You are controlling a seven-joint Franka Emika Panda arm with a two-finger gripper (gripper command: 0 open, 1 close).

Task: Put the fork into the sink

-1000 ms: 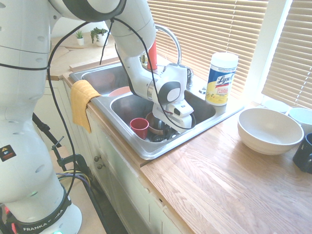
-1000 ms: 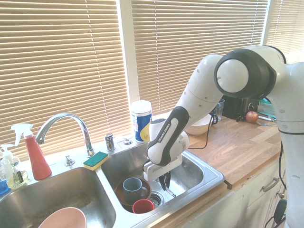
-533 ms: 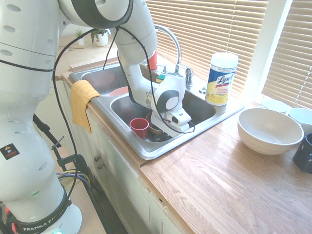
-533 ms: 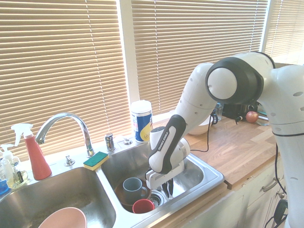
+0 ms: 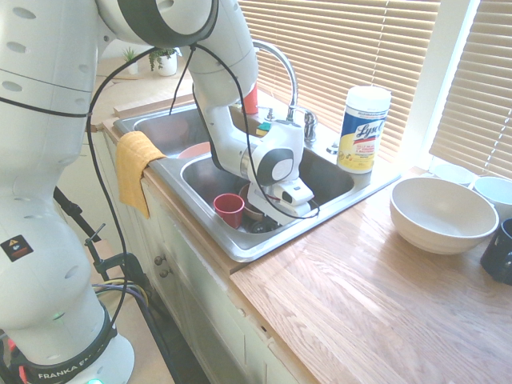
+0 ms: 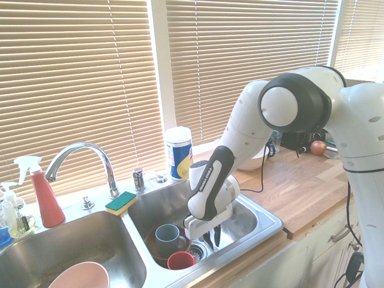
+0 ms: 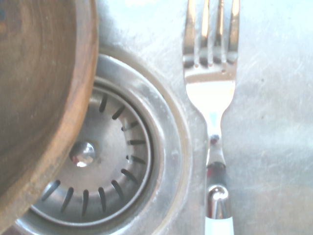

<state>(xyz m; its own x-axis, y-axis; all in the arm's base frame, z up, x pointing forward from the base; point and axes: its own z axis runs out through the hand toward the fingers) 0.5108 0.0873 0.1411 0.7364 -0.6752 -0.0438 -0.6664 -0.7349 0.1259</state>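
The sink point(image 5: 330, 173) is a steel double basin, and my gripper point(image 6: 211, 236) is low inside its right basin point(image 6: 249, 217), just right of the drain point(image 7: 105, 156). Its dark fingers stand close together, slightly open above the fork. In the wrist view the fork point(image 7: 210, 93) shows its silver tines and neck, with the white handle at the picture's edge, on the steel floor beside the drain. In the first exterior view my hand point(image 5: 280, 192) hides the fork and the fingers.
In the same basin, a brown bowl point(image 6: 157, 251) holding a grey cup point(image 6: 165, 236) and a red cup point(image 6: 180, 260) sit left of the gripper. A pink bowl point(image 6: 78, 276) lies in the left basin. A wipes canister point(image 5: 364, 128) and a white bowl point(image 5: 442, 214) stand on the counter.
Over the last second my gripper went down into the right basin with the fork, close to the floor. Since half a second ago it has hardly moved.
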